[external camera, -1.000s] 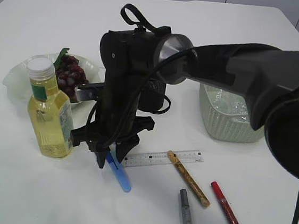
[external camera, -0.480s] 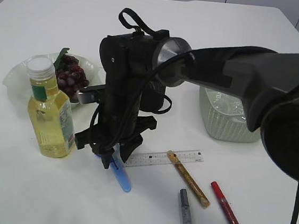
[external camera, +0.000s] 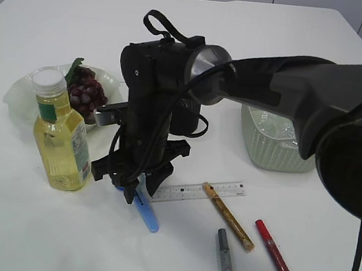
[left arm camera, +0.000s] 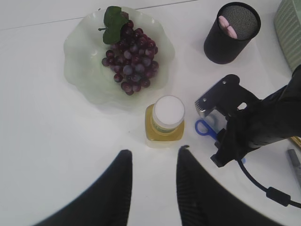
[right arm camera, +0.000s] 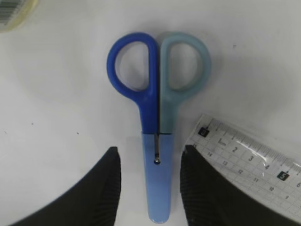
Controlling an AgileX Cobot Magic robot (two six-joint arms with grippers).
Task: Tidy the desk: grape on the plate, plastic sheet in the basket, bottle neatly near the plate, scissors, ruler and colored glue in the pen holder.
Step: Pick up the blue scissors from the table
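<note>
Scissors [right arm camera: 157, 136] lie flat on desk between my right gripper's [external camera: 135, 192] spread, not-yet-pinching fingers, left gripper [left arm camera: 153, 162] also parted and empty; grape [left arm camera: 131, 66] on plate [left arm camera: 80, 56], bottle [left arm camera: 164, 120] beside it, ruler [external camera: 198, 190] and glue [external camera: 227, 216] still left.

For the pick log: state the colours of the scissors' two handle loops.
On the scissors, one loop is dark blue, the other pale teal-blue; the right wrist view shows them best.
</note>
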